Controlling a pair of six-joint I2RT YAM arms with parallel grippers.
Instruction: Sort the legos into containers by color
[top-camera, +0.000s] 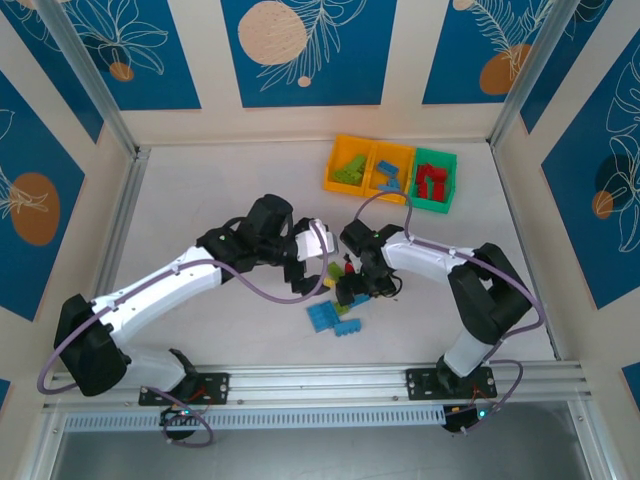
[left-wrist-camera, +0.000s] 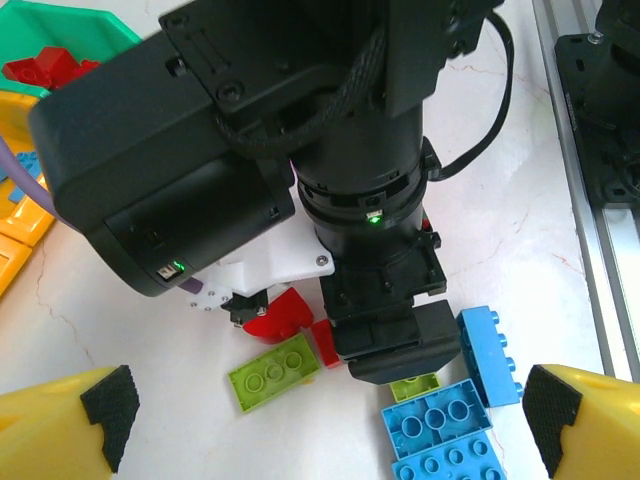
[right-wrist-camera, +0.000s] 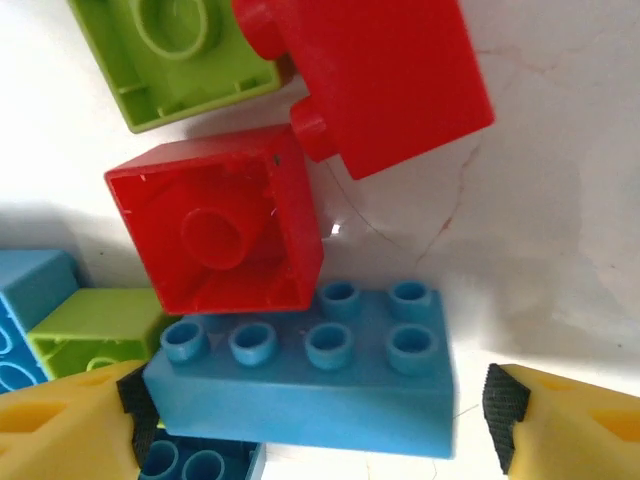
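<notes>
Several legos lie loose mid-table: light blue bricks (top-camera: 322, 316), two lime green ones and red ones. In the right wrist view my right gripper (right-wrist-camera: 310, 415) hangs open low over the pile, its yellow fingers either side of a light blue eight-stud brick (right-wrist-camera: 300, 380). The left pad is at the brick's end and a gap stays at the right pad (right-wrist-camera: 505, 415). An upturned red brick (right-wrist-camera: 215, 230) leans on it. My left gripper (left-wrist-camera: 325, 425) is wide open and holds nothing, above a lime green brick (left-wrist-camera: 270, 372) and blue bricks (left-wrist-camera: 440, 430). The containers (top-camera: 392, 172) stand at the back.
The right arm's black wrist (left-wrist-camera: 380, 250) crowds the space just ahead of my left gripper. The green bin (top-camera: 437, 198) holds red bricks, the two orange-yellow bins hold green and blue ones. A metal rail (top-camera: 330, 382) runs along the near edge.
</notes>
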